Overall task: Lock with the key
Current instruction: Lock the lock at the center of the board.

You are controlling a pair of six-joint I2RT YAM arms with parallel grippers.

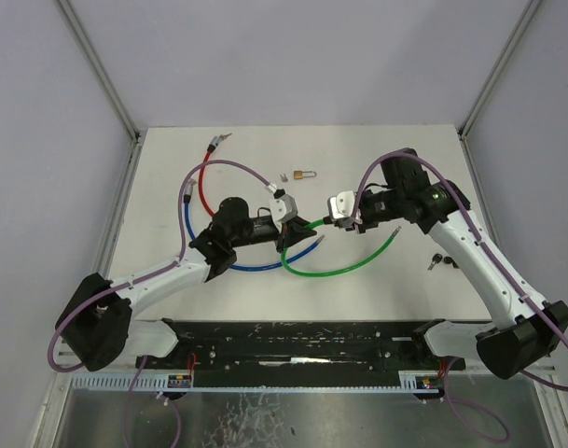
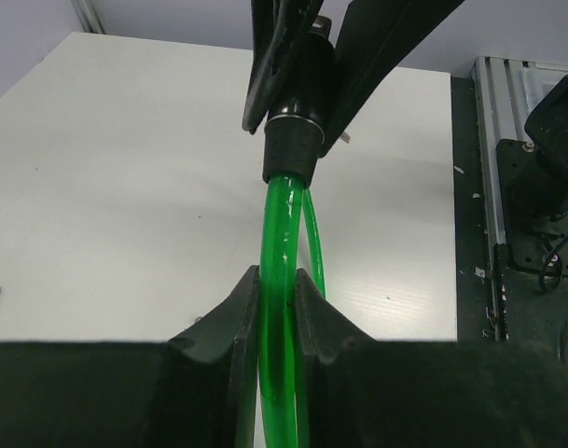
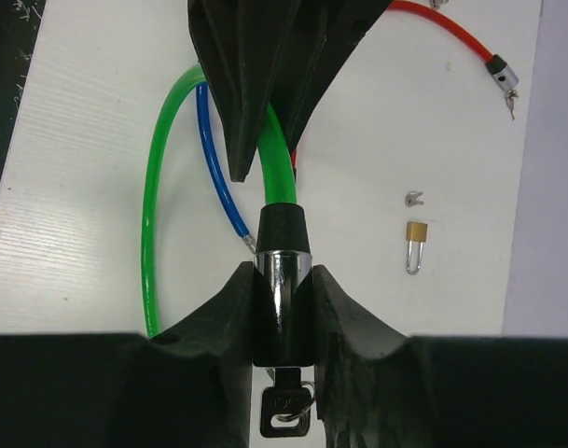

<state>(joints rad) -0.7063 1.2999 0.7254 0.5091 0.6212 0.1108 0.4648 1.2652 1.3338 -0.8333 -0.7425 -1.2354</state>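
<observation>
We found the green cable (image 1: 358, 264) raised over the middle of the bench (image 1: 172, 168) and held between both arms, with its slack loop sagging toward the near edge. The left end effector (image 2: 278, 299) was pinched narrow on the green sheath just behind the black collar. The right end effector (image 3: 284, 280) was closed on the chrome lock barrel (image 3: 283, 266), its fingers touching it on both sides. The key (image 3: 285, 411) sat in the barrel's end, its head behind those fingers on the right wrist's side. We judged the cable light, springy and pliant, so a grip on the sheath alone would let the head swing. The barrel looked rigid but smooth, and likely to spin under a loose hold. The collar and barrel seemed the best places to steady the lock, and the small flat key head the place to turn it. The barrel's long axis ran roughly left to right between the two arms, with the key end pointing toward the right arm and the cable leaving toward the left. A small padlock (image 3: 415, 245) lay well apart on the bench.
</observation>
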